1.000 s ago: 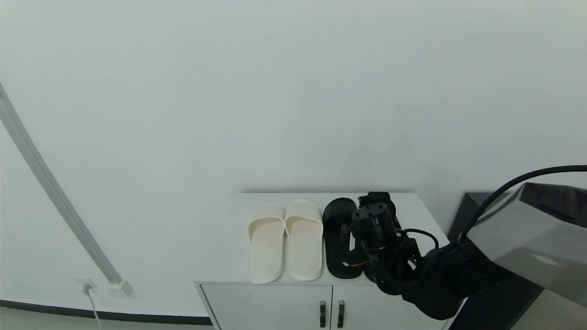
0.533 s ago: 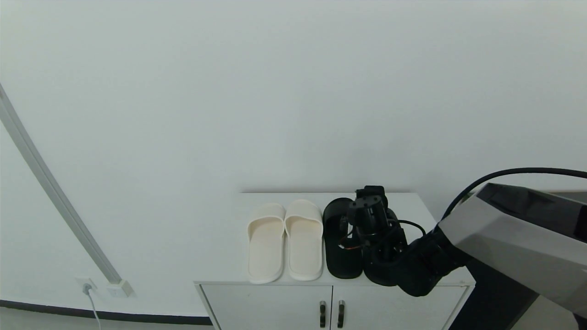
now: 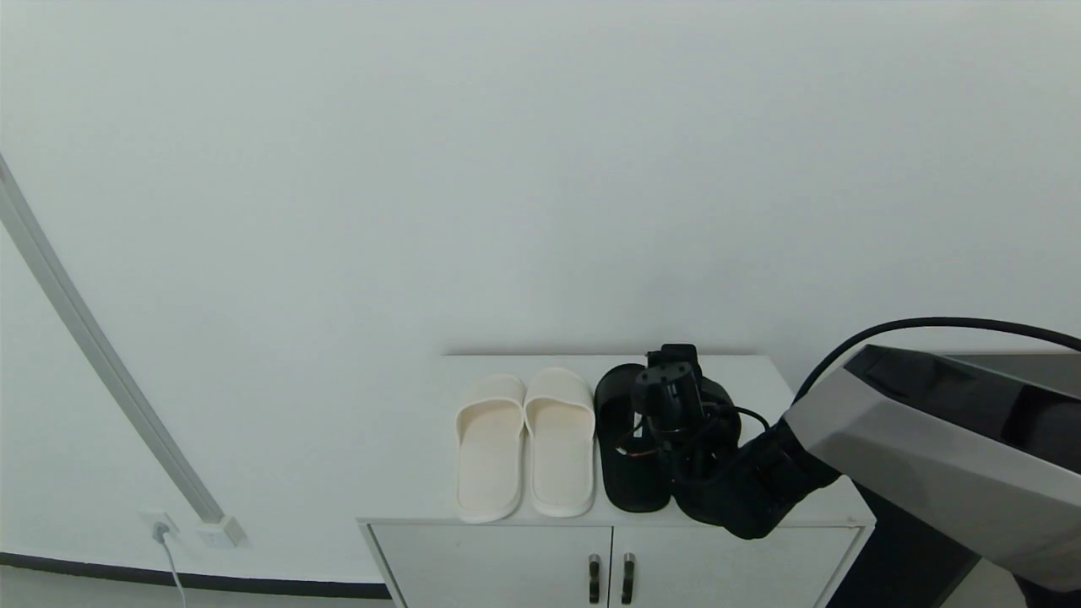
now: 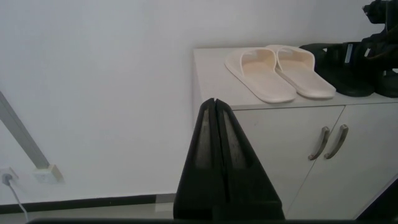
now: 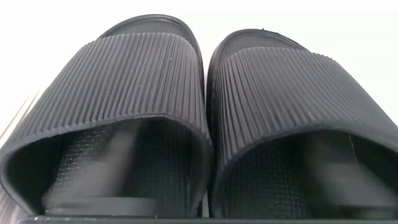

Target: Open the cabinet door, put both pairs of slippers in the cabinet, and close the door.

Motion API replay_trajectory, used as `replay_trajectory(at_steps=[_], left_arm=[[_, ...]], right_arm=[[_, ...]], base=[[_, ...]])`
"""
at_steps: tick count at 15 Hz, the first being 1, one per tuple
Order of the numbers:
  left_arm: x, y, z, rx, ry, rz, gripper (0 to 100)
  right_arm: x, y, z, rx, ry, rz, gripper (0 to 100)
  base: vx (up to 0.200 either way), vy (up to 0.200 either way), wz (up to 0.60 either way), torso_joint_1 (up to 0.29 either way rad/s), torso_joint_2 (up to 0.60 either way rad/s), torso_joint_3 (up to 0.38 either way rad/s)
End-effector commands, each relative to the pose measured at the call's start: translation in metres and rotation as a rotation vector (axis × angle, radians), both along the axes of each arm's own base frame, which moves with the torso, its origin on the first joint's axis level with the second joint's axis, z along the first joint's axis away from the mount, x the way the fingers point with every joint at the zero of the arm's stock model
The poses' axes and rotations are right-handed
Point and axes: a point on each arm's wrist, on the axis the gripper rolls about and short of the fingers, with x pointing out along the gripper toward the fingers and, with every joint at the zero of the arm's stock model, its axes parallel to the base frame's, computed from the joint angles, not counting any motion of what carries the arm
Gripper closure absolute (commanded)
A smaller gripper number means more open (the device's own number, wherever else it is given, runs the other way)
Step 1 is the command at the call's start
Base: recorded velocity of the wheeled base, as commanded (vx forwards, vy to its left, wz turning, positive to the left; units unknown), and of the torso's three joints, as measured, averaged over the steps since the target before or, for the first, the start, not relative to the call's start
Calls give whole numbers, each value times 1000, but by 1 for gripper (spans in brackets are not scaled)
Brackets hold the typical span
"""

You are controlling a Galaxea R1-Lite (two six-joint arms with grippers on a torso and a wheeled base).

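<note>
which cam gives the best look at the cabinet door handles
The left wrist view: both cabinet door handles show whole, side by side on the closed doors, seen at an angle. The head view catches them at its bottom edge, also whole. The right wrist view faces the black slippers up close instead.

R claw (image 3: 673,355) moved fwd + left, further over black slippers (image 3: 621,460).

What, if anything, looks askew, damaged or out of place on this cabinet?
Nothing stands out. The white slippers and black slippers lie in neat pairs on the cabinet top, and both doors are shut. Only the order seems unusual: the right arm is at the black slippers with the doors unopened.
</note>
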Motion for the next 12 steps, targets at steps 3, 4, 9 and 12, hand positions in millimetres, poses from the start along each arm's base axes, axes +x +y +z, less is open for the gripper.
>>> replay_trajectory(at_steps=[3, 4, 9, 12], left_arm=[[0, 0, 0, -1, 1, 0, 100], [0, 0, 0, -1, 1, 0, 100], [0, 0, 0, -2, 1, 2, 100], [0, 0, 0, 2, 0, 2, 100]], right_arm=[[-1, 0, 2, 4, -5, 0, 100], [-1, 0, 3, 4, -6, -1, 100], [-15, -9, 21, -4, -32, 12, 100], [-56, -26, 58, -6, -71, 115, 100]], base=[[0, 0, 0, 0, 0, 0], [0, 0, 0, 0, 0, 0], [0, 0, 0, 0, 0, 0], [0, 0, 0, 0, 0, 0]])
